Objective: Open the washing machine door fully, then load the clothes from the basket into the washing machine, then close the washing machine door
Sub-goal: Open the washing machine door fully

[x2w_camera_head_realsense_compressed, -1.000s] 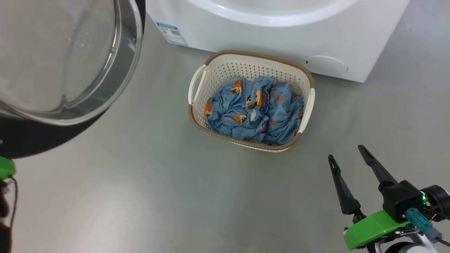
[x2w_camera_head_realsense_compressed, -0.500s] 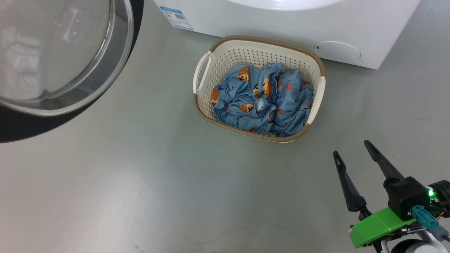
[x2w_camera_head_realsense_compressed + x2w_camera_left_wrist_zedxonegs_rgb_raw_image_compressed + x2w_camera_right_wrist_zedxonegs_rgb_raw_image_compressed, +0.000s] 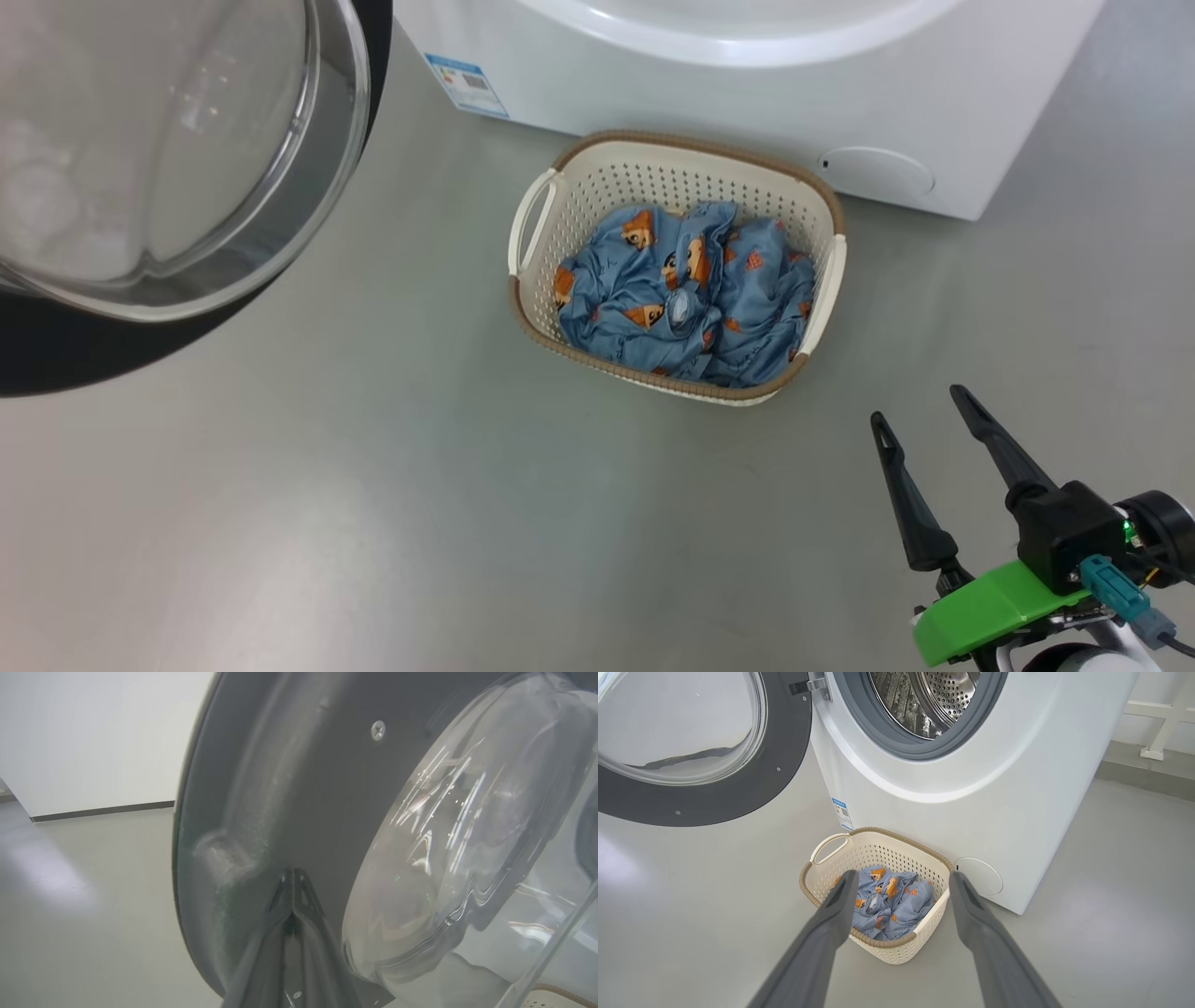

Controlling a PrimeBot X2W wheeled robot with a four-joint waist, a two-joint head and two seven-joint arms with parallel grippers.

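A: Head view first. Which step is the robot on?

B: The washing machine door (image 3: 177,159) is swung out to the left of the washing machine (image 3: 747,103), so the opening looks about done. Loading has not begun. The basket (image 3: 644,177) sits on the floor just in front of the washing machine, near its round filter cover (image 3: 876,173). The clothes (image 3: 681,289) lie bundled inside the basket.

A: And the right gripper (image 3: 919,406)?

B: Its fingers are spread wide and hold nothing. It hangs well out from the washing machine, on the far side of the basket from it.

A: Left wrist view?

B: The left gripper (image 3: 292,879) has its fingers pressed together with nothing between them. The tips are at the grey inner ring of the door, beside the glass bowl. Whether they touch it cannot be told.

A: Right wrist view?

B: The spread fingers frame the basket. Above it the washing machine's steel drum (image 3: 934,700) lies open, and the part seen holds no laundry.

A: The next move?

B: Likely the right arm goes down into the basket at the washing machine's foot. It would need to pinch a thick fold so that the whole bundle lifts clear of the rim.
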